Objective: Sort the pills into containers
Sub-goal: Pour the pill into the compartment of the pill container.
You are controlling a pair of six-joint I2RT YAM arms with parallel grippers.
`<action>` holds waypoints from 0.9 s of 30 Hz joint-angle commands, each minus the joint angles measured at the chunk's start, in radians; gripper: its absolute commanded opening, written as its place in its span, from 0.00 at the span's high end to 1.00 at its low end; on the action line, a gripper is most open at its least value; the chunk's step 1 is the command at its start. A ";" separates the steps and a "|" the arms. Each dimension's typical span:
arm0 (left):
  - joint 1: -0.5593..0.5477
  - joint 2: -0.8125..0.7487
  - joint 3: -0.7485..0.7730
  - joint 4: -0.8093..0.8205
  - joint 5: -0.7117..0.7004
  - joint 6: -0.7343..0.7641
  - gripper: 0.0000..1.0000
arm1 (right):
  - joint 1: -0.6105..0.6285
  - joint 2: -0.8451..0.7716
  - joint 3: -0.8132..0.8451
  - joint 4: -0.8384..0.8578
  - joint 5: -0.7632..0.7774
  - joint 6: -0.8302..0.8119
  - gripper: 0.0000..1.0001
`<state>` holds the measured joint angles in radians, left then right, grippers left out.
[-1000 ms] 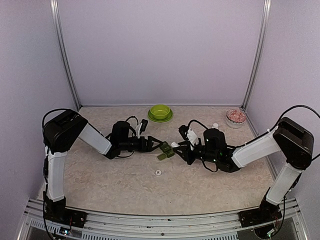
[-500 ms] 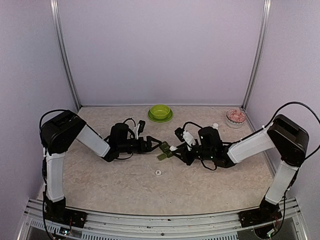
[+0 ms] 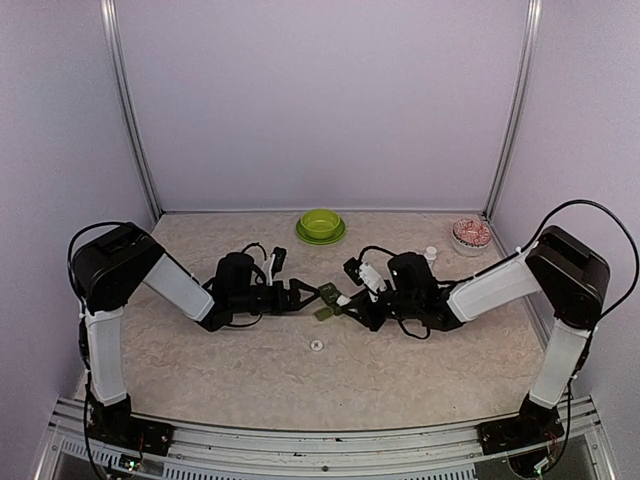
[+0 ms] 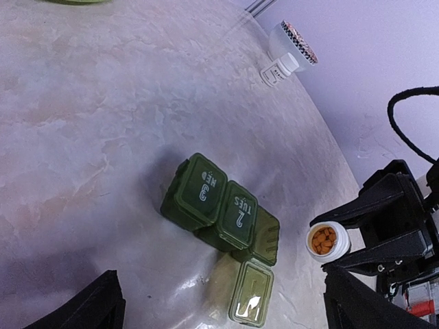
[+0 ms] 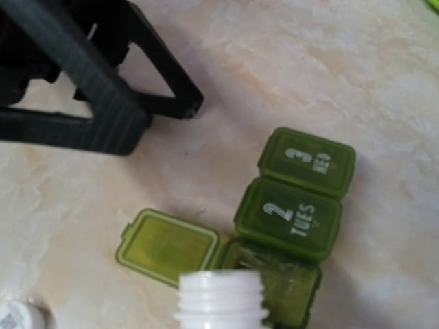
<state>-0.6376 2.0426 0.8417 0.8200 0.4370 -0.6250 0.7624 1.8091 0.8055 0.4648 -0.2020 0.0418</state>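
Your right gripper [image 3: 350, 299] is clamped on a small white bottle [image 4: 341, 248], one black finger on each side of it. Its mouth is uncapped, and orange pills [image 4: 323, 240] show inside. Compared with a second ago, your right gripper has come down closer to the table [image 3: 250, 370], so the bottle now sits just beside the open end of the pill box [image 4: 218, 209]. In the right wrist view the bottle neck hangs over the edge of that open compartment.

The pill box has not shifted. It lies mid-table between the two grippers. The compartments marked 3 WED and 2 TUES are closed, and the third has its lid [image 4: 250, 293] flipped flat onto the table. Something pale lies in the open compartment, but you cannot tell what it is.

Your left gripper [image 3: 303, 293] is spread wide, and its fingers [image 4: 89, 308] sit at the two bottom corners of its own wrist view. It stands near the box without touching it. Your left arm's elbow has drifted a little to the left since a second ago.

The lime bowl [image 3: 320, 226], the dish of reddish bits [image 3: 471, 233] and the flat white cap [image 3: 316, 346] are where they were.
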 commanded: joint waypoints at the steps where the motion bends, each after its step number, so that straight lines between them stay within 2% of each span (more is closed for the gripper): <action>1: -0.011 -0.016 0.002 0.013 0.012 0.013 0.01 | -0.009 0.025 0.041 -0.055 0.002 0.004 0.91; 27: -0.009 0.000 0.000 0.021 0.025 0.016 0.01 | -0.009 0.037 0.185 -0.320 0.048 -0.008 0.91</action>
<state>-0.6434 2.0430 0.8417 0.8215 0.4458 -0.6239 0.7620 1.8385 0.9573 0.2153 -0.1699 0.0414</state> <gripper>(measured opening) 0.987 0.258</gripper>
